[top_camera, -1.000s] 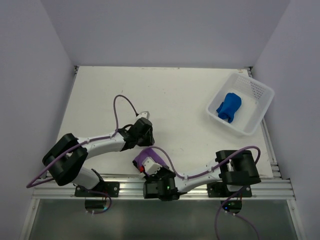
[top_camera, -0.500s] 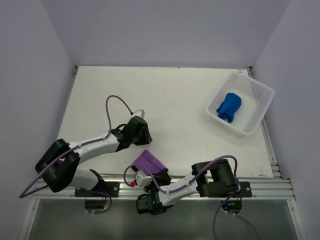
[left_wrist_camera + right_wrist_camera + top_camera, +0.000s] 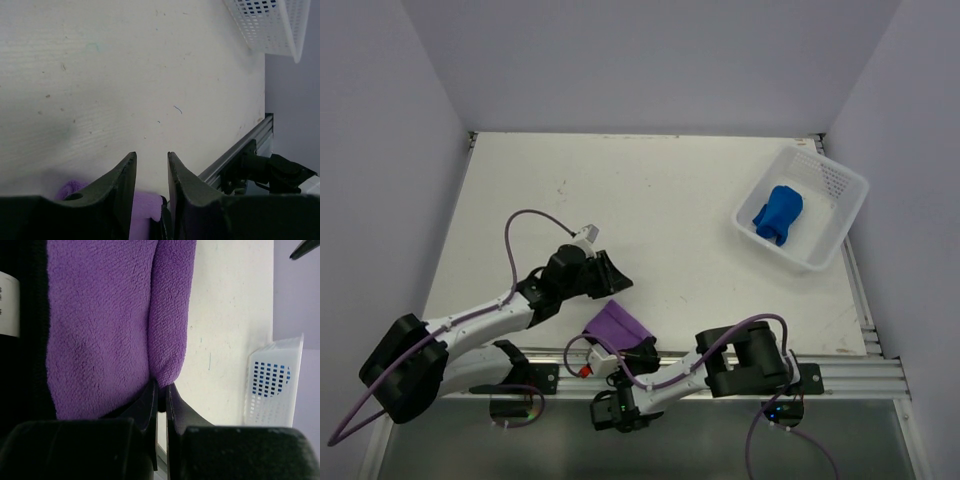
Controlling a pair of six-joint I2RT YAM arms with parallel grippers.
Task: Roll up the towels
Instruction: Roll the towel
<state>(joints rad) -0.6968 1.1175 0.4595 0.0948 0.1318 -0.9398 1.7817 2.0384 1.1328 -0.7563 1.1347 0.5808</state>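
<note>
The right gripper (image 3: 161, 391) is clamped on a folded edge of the purple towel (image 3: 110, 330), its fingers nearly meeting through the cloth. That towel lies at the near edge of the table (image 3: 670, 200), a black section (image 3: 22, 370) running along one side. The left gripper (image 3: 150, 164) hangs just beside the towel, jaws a little apart and holding nothing (bare table shows between the fingertips). Well apart from both, the blue towel (image 3: 778, 213) sits bunched inside the white basket (image 3: 825, 178) on the table's right side
</note>
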